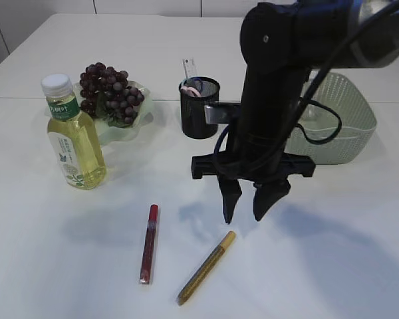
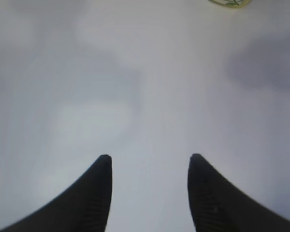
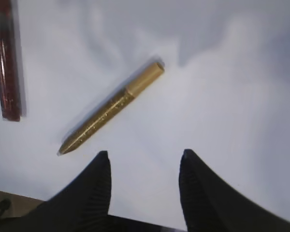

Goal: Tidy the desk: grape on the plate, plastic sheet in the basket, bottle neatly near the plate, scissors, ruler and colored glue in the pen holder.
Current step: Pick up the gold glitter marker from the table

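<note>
A gold glue pen (image 1: pixel 207 267) and a red glue pen (image 1: pixel 149 242) lie on the white table at the front. My right gripper (image 1: pixel 249 214) is open and empty, pointing down well above the table, right of the gold pen's cap end. The right wrist view shows the gold pen (image 3: pixel 111 107) ahead and to the left of the open jaws (image 3: pixel 144 154), with the red pen (image 3: pixel 7 72) at the left edge. Purple grapes (image 1: pixel 110 90) sit on a pale green plate (image 1: pixel 141 118). A bottle of yellow drink (image 1: pixel 73 136) stands upright in front of the plate. My left gripper (image 2: pixel 150 157) is open over bare table.
A black mesh pen holder (image 1: pixel 199 109) behind the right arm holds a ruler (image 1: pixel 190 68) and pink-handled scissors (image 1: pixel 193 88). A pale green basket (image 1: pixel 346 119) stands at the right, partly hidden by the arm. The bottle's base (image 2: pixel 228 2) shows at the left wrist view's top edge.
</note>
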